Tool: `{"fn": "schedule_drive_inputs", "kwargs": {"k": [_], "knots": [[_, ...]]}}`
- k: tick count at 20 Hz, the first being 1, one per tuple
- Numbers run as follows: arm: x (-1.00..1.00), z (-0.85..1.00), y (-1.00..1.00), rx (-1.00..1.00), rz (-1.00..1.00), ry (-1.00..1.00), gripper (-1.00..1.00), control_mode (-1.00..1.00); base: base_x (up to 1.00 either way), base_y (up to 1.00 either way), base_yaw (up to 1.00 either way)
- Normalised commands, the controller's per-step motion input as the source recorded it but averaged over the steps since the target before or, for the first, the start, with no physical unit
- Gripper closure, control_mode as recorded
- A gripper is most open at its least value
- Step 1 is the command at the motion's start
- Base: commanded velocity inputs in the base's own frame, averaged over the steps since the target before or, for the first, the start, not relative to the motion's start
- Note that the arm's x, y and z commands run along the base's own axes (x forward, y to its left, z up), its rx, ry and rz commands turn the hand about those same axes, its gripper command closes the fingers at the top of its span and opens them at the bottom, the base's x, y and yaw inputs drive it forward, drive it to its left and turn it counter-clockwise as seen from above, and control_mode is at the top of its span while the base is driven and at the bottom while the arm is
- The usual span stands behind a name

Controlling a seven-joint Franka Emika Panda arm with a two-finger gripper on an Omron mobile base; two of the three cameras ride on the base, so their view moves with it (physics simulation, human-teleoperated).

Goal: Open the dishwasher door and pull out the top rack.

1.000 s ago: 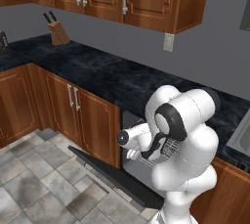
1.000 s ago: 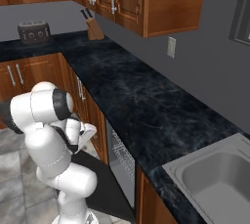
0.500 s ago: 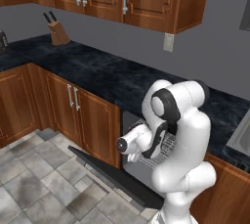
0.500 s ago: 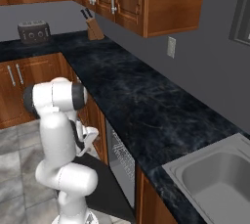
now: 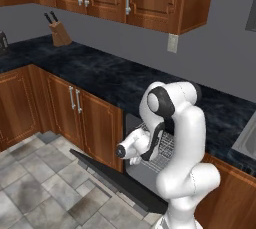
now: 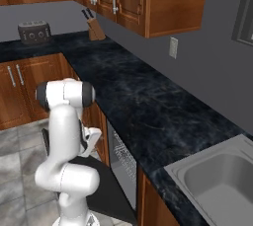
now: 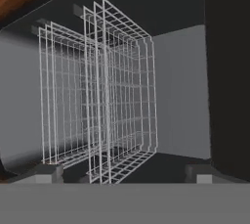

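The dishwasher door is lying folded down, nearly flat above the floor, so the first step looks done and the rack pull is the step in hand. The top rack is sitting inside the dark cavity below the desk, its wire grid standing toward ten o'clock in the hand view, rolled sideways there. The fingers are showing wide apart and holding nothing, pointing into the opening. The next move is probably calling for reaching in and closing on the rack's front wire before drawing back.
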Motion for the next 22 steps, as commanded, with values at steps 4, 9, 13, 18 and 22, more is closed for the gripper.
{"fn": "schedule_drive_inputs", "kwargs": {"k": [4,9,13,18,22], "knots": [[0.36,-0.33,-0.11,-0.10,0.00,0.00,-1.00,-1.00,0.00,0.00,0.00],[0.30,-0.30,-0.15,-0.11,0.00,-0.01,-1.00,-1.00,0.00,0.00,0.00],[0.34,-0.27,-0.17,-0.08,0.00,0.00,-1.00,-1.00,0.00,0.00,0.00],[0.40,-0.19,-0.16,-0.05,0.00,0.00,-1.00,-1.00,0.00,0.00,0.00],[0.31,-0.15,-0.13,-0.07,0.00,0.00,-1.00,-1.00,0.00,0.00,0.00]]}}
